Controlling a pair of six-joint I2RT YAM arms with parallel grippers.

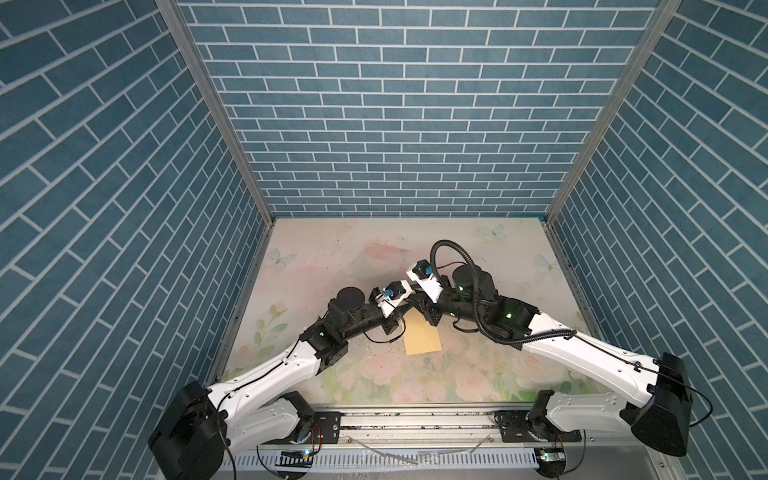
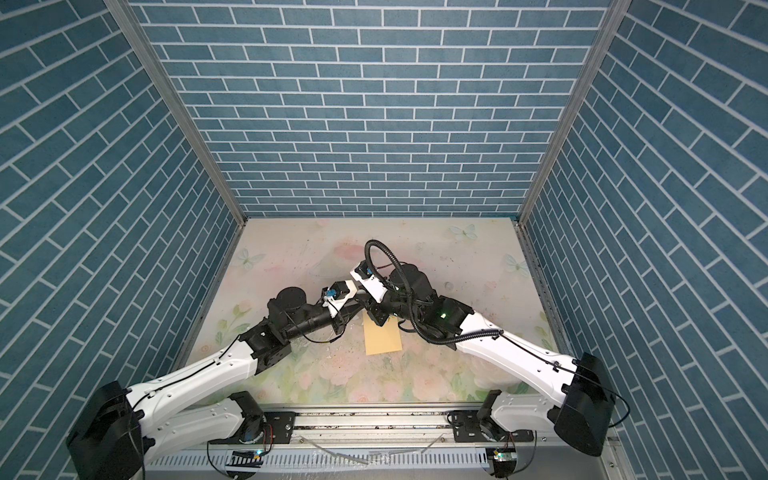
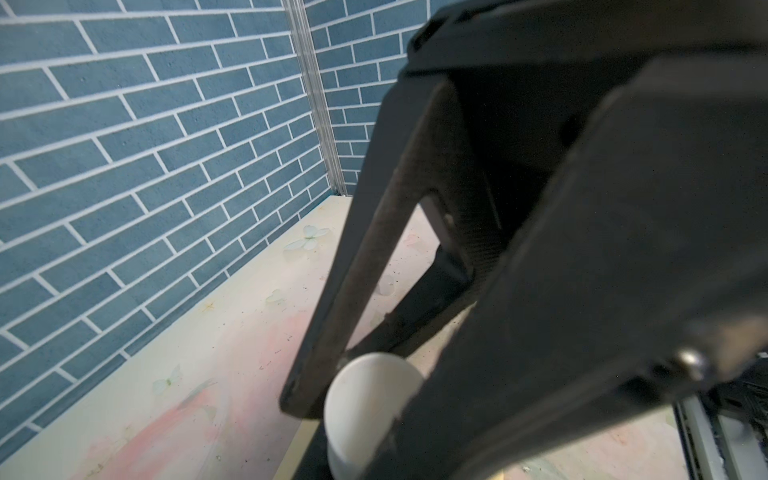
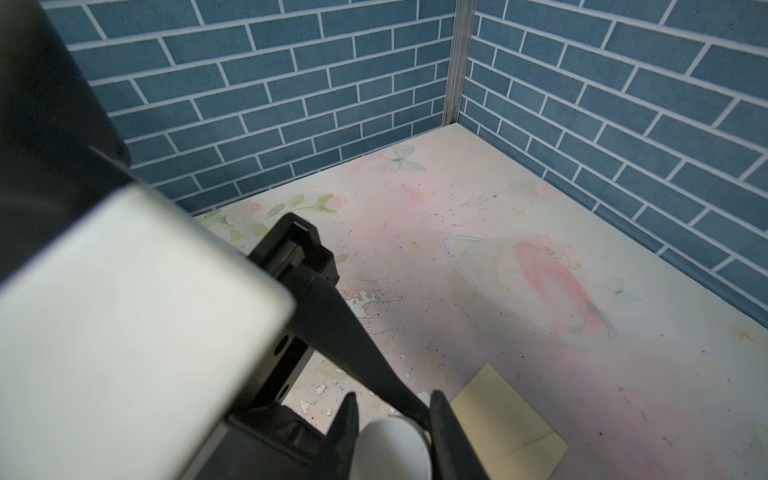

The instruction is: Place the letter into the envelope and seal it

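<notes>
Both grippers meet over the middle of the worktop (image 1: 478, 374), a floral sheet walled with blue brick on its left, far and right edges and open only at the near edge, where the arm bases sit. Bare surface lies all round, so there is free room toward every corner. The tight spot is the centre, where the two wrists nearly touch.

The envelope (image 1: 422, 336) lies flat just nearer than the centre, its length running from the near edge toward the far edge and its far end under the grippers. It looks like thin, light, limp paper that would slide or buckle if pushed. A raised flap edge or a corner seems the best place to take it. The letter is not in view, and I cannot tell whether it is already inside.

The left gripper (image 3: 353, 407) is closed on a small white cylinder (image 3: 374, 432). The right gripper (image 4: 392, 419) has a finger against each side of the same cylinder and looks clamped on it too. The cylinder looks stiff and smooth, so it could slip or twist.
</notes>
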